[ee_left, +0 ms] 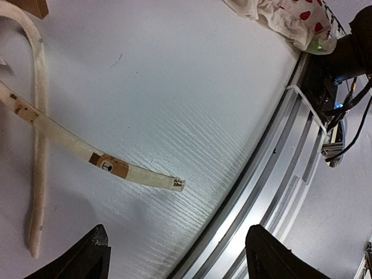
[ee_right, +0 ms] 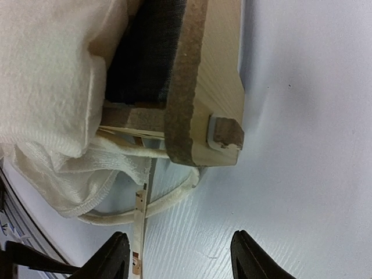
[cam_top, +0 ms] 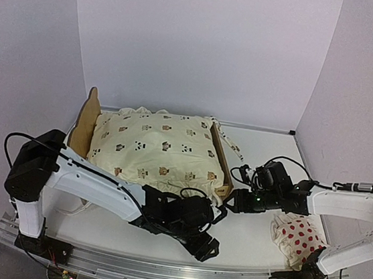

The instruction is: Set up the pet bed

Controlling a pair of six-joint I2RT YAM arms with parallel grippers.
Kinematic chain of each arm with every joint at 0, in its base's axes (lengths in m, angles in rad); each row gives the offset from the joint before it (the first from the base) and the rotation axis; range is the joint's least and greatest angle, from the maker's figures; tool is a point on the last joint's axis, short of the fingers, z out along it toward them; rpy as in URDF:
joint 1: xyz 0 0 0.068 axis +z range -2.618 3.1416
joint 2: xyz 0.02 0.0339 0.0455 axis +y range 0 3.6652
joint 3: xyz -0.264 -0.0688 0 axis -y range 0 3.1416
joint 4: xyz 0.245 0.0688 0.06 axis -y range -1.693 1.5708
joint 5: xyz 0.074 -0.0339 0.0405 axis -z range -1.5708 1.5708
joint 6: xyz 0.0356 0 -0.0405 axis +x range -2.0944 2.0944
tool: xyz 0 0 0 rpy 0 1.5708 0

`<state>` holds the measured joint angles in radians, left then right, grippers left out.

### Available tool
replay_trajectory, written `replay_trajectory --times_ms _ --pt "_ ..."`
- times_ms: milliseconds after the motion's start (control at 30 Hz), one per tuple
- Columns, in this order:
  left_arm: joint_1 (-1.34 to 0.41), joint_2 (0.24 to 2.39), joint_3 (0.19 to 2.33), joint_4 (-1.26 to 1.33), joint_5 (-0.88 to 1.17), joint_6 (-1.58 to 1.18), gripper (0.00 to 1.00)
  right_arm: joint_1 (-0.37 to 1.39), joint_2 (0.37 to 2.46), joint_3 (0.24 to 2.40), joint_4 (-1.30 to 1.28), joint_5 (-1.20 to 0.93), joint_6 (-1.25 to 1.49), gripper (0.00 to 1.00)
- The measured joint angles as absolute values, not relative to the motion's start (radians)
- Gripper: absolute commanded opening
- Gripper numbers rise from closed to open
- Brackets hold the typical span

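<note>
While the overhead view shows the light plywood pet bed with scalloped ends (cam_top: 88, 118) at the surface's (cam_top: 249, 241) rear left, holding a cream animal-print cushion (cam_top: 155, 146), only the right wrist view shows its dark base. The left claw (ee_left: 174, 256) is spread and empty near loose cream ties (ee_left: 110, 165). The right claw (ee_right: 177, 256) is spread beside the bed's near right corner.

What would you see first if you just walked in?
The big cream cushion with little animals, lying in the wooden bed at the centre. Then the red-dotted pillow at the near right, and the black left gripper and right gripper, both open just in front of the bed.
</note>
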<state>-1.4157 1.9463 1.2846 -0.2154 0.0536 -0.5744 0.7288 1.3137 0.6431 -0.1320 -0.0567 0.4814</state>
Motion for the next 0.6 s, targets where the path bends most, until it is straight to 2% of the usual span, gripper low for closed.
replay_trajectory --times_ms 267,367,600 --pt "-1.417 1.8 1.272 -0.411 -0.11 -0.591 0.64 0.729 1.34 0.607 -0.022 -0.117 0.399 0.58" --pt "-1.404 1.799 1.236 -0.455 -0.15 -0.601 0.57 0.729 1.379 0.608 0.011 -0.138 0.378 0.57" --pt "-1.374 1.834 1.203 -0.498 -0.18 -0.579 0.51 0.729 1.456 0.609 0.077 -0.155 0.329 0.5"
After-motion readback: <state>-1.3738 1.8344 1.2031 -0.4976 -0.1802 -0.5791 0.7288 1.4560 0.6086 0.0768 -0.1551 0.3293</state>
